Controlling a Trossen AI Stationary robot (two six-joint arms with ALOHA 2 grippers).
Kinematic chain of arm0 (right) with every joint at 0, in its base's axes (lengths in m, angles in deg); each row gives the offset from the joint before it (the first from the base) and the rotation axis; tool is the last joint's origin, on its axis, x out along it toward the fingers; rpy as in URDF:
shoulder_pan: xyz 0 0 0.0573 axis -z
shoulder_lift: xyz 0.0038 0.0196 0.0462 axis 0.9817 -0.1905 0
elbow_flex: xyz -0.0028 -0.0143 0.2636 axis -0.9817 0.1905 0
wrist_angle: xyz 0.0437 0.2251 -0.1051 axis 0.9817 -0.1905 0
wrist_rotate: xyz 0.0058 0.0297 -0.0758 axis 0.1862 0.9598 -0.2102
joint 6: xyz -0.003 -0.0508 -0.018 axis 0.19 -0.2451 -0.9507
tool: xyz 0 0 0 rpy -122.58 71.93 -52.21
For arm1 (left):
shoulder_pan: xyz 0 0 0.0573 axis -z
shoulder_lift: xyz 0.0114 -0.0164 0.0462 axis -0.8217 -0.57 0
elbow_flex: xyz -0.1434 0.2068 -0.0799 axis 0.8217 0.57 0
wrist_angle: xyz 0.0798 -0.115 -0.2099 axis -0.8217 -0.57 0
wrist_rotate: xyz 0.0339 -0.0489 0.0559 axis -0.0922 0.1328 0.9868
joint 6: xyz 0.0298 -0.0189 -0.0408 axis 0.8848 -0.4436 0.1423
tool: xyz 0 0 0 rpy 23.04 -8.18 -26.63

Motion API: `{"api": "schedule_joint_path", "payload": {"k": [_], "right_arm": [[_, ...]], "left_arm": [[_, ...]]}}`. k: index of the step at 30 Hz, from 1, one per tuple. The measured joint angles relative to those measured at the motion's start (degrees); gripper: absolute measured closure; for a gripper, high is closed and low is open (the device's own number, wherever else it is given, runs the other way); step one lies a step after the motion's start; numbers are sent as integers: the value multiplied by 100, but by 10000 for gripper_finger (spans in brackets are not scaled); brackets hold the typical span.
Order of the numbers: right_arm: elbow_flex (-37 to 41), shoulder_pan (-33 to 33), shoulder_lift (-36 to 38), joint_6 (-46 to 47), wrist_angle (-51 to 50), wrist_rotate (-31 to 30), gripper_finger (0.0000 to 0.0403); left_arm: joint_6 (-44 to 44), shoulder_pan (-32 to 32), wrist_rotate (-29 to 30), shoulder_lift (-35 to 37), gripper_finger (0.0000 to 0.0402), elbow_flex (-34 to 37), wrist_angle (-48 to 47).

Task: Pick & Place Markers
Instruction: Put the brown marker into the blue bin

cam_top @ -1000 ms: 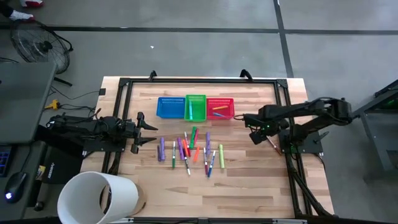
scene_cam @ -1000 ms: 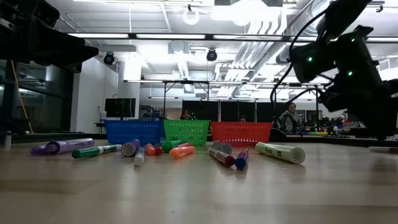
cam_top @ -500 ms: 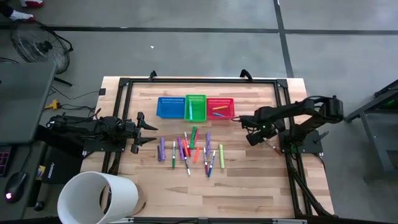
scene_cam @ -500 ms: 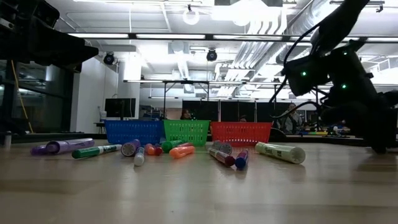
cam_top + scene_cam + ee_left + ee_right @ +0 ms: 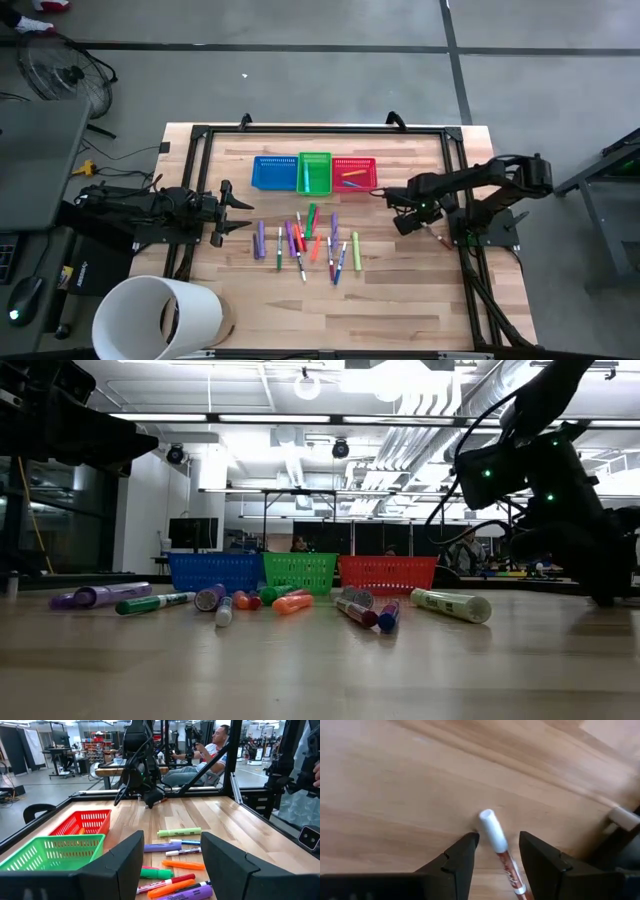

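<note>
Several markers [image 5: 305, 240] in purple, green, orange, red and blue lie flat in a loose row at mid-table; they also show in the low view [image 5: 290, 602]. One more marker, red-bodied with a white cap [image 5: 492, 832], lies apart near the table's right edge [image 5: 438, 236]. My right gripper [image 5: 497, 842] points down at the table, open, one finger on each side of that marker's capped end without touching it. My left gripper [image 5: 172, 855] waits open at the table's left [image 5: 240, 212], level and facing the row.
Blue [image 5: 273, 172], green [image 5: 314, 172] and red [image 5: 353, 172] mesh baskets stand side by side at the far edge; the red and green ones hold markers. A black frame rail [image 5: 455, 150] borders the table. A white tub [image 5: 160, 318] sits off the near left corner. A person [image 5: 210, 755] sits beyond the table.
My right arm has drawn its elbow in, and its gripper has shifted slightly toward the table's left and near edge, over the lone marker. For the last half second it has kept moving slowly. The markers have not moved.
</note>
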Motion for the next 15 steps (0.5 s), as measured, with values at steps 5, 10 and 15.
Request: {"api": "schedule_joint_path", "payload": {"k": [5, 10, 15], "right_arm": [[-7, -156, 9, -10, 262, 27, 258], [-18, -335, 11, -87, 555, 16, 258], [-88, -420, 4, -545, 624, -97, 258]], "left_arm": [[-1, 2, 1, 0, 206, 0, 0], [-1, 1, 2, 1, 206, 2, 0], [0, 1, 3, 1, 206, 1, 0]]}}
